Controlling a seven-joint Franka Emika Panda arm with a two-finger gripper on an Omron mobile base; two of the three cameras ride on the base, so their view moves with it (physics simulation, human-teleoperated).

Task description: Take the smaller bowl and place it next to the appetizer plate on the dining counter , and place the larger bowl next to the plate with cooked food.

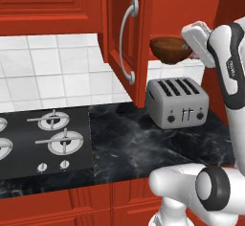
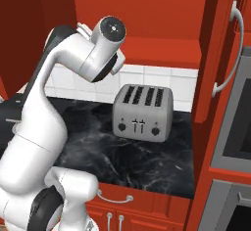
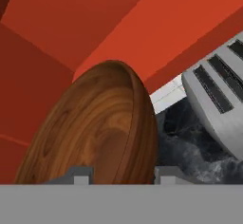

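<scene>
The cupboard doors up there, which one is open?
The door with the curved silver handle, swung out above the toaster. The one left of it, over the stove, is flat shut. By the open cupboard, the hand has the brown bowl.

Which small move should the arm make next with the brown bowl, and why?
Probably lower the brown bowl toward the toaster. The claw seems shut on its rim, and it hangs above the toaster, not on the shelf.
</scene>
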